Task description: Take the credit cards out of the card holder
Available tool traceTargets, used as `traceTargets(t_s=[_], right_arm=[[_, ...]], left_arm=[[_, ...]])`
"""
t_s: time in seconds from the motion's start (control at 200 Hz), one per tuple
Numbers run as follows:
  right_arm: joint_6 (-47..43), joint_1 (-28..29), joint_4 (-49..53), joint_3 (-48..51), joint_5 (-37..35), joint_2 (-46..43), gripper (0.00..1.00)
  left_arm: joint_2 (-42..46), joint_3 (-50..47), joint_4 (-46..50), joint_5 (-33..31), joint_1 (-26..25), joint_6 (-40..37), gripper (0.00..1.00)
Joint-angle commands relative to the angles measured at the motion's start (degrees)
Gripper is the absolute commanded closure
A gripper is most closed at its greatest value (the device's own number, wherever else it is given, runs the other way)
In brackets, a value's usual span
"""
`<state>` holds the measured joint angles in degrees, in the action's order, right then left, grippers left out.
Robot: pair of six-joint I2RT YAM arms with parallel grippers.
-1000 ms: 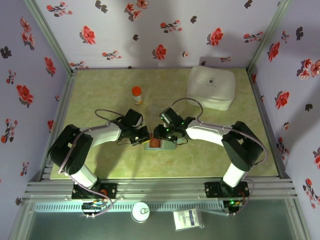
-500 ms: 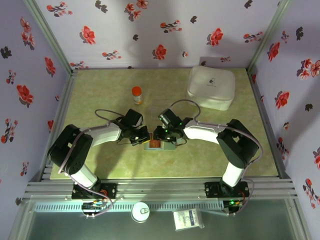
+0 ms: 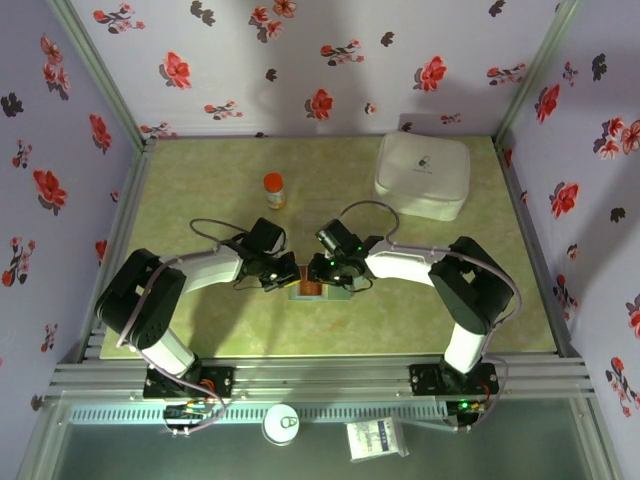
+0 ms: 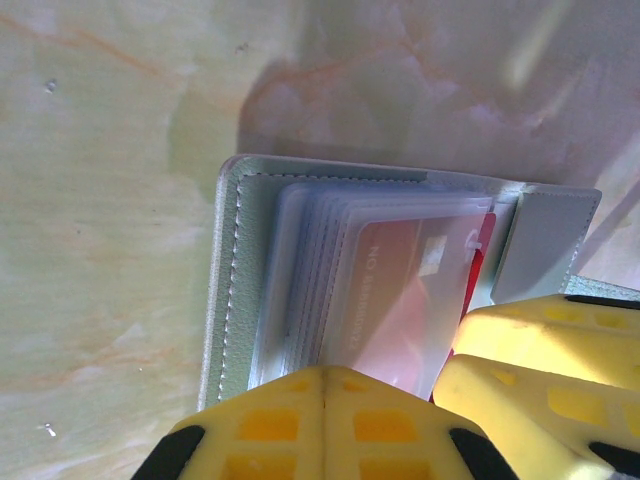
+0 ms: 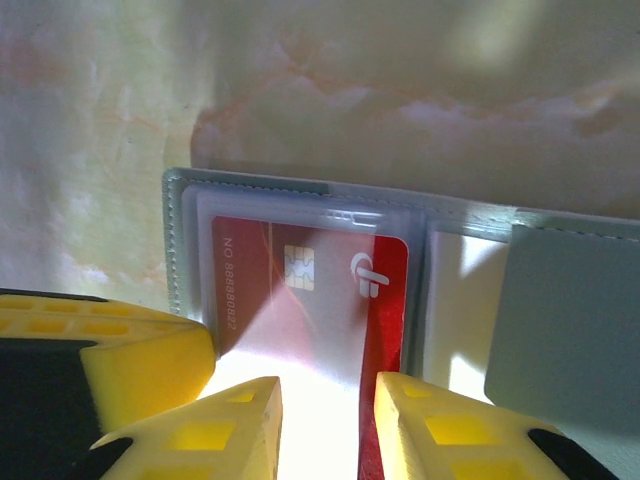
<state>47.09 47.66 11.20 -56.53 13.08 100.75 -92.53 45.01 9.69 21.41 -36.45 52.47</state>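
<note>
The grey-blue card holder lies open on the table between both grippers. A red credit card sits in its clear sleeves, its right strip poking out past the sleeve edge. My left gripper is shut, its tips pressing on the near edge of the sleeves. My right gripper hovers over the card with its fingers apart, straddling the sleeve and the bare red strip. Any other cards are hidden in the sleeves.
A small orange-capped bottle stands behind the left arm. A big white rounded case sits at the back right. Flowered walls close in the table on three sides.
The right gripper's fingers have come closer together over the card, and the right arm has shifted slightly left. The left gripper and the holder have stayed put.
</note>
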Motion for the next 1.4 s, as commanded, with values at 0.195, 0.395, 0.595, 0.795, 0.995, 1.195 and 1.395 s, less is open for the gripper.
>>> traceTargets(t_s=[0.195, 0.395, 0.595, 0.795, 0.995, 1.195, 1.395], right_arm=[[-1.27, -0.11, 5.38, -1.00, -3.24, -2.71, 0.68], [-1.63, -0.21, 5.61, -0.44, -4.36, -5.69, 0.66], [-0.63, -1.24, 3.05, 2.97, -3.49, -8.49, 0.67], [0.93, -2.85, -2.97, 7.57, -0.45, -10.75, 0.68], [2.10, -4.05, -6.76, 10.24, 1.67, -10.47, 0.70], [2.96, -4.72, -9.38, 11.46, 3.42, -9.20, 0.71], [3.62, -4.96, -11.39, 11.84, 4.87, -7.38, 0.71]], left_arm=[[0.59, -0.28, 2.70, -2.01, -0.20, -0.75, 0.97], [1.51, 0.80, 3.28, -1.90, -0.19, -0.65, 0.96], [1.99, 2.65, 4.10, -1.15, -0.29, -1.30, 0.96], [0.80, 4.32, 4.11, -0.32, -1.47, -1.52, 0.97], [-1.61, 5.31, 4.15, -0.36, -2.14, -2.10, 0.97], [-2.43, 5.11, 5.98, -2.61, -2.18, -2.93, 0.98], [-3.09, 4.75, 6.30, -2.73, -2.19, -3.16, 0.98]])
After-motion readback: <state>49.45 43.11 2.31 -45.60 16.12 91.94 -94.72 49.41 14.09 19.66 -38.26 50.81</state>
